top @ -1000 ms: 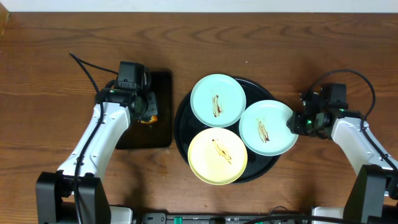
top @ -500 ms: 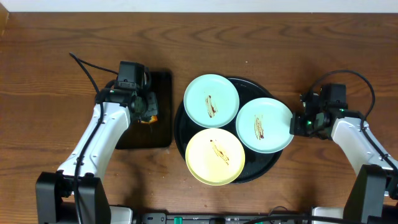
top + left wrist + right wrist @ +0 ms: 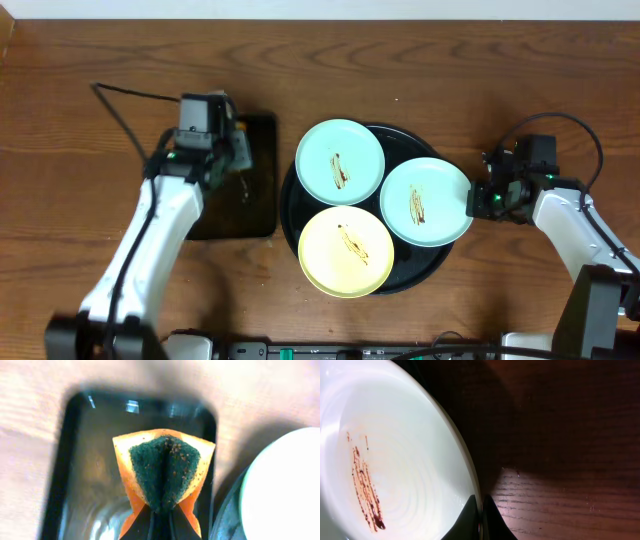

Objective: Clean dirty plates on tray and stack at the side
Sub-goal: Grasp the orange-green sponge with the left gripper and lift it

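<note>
Shifted toward the far edge: my left gripper (image 3: 161, 512), pinching the sponge (image 3: 165, 467), apparently above the small tray (image 3: 75, 460). My right gripper (image 3: 481, 510) pinches the rim of the mint plate (image 3: 395, 455), which has shifted slightly left on the round tray (image 3: 425, 268).

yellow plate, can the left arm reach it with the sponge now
Probably yes: the left gripper, shut on the sponge, sits just beside the round tray, and the yellow plate lies uncovered.

Round tray (image 3: 420, 266) right of table (image 3: 80, 100) centre, back plate (image 3: 340, 162) at its rear left, right plate (image 3: 424, 201) on its right, front plate (image 3: 347, 251) nearest, rectangular tray (image 3: 255, 200) just left of round tray, sponge (image 3: 165, 472) pinched in left gripper (image 3: 160, 522) above it, right gripper (image 3: 481, 515) clamped on right plate's outer rim.
</note>
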`<state>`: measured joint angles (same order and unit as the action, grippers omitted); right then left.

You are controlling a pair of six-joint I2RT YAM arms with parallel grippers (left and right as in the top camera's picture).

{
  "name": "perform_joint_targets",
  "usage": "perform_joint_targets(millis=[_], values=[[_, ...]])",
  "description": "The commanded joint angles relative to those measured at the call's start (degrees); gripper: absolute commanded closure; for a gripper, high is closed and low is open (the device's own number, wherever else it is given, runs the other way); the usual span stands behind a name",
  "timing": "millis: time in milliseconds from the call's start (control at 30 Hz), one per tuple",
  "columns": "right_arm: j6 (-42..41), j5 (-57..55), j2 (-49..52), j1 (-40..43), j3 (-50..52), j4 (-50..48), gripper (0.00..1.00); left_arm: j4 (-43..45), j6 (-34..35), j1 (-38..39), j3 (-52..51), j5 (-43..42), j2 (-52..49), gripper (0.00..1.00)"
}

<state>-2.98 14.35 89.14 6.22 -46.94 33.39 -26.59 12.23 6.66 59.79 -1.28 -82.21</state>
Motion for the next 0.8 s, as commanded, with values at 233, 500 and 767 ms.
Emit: perform_joint_targets(millis=[233, 500, 767], values=[[0.07, -2.12, 0.50, 0.87, -0.83, 0.17, 0.99, 4.35, 0.35, 0.17, 0.35, 5.64, 9.29, 0.93], [0.04, -2.08, 0.50, 0.87, -0.83, 0.26, 0.99, -4.46, 1.66, 0.17, 0.33, -3.32, 6.51, 0.93], [0.07, -2.10, 0.50, 0.83, -0.83, 0.57, 0.99, -11.54, 1.62, 0.17, 0.98, -10.03, -2.03, 0.93]])
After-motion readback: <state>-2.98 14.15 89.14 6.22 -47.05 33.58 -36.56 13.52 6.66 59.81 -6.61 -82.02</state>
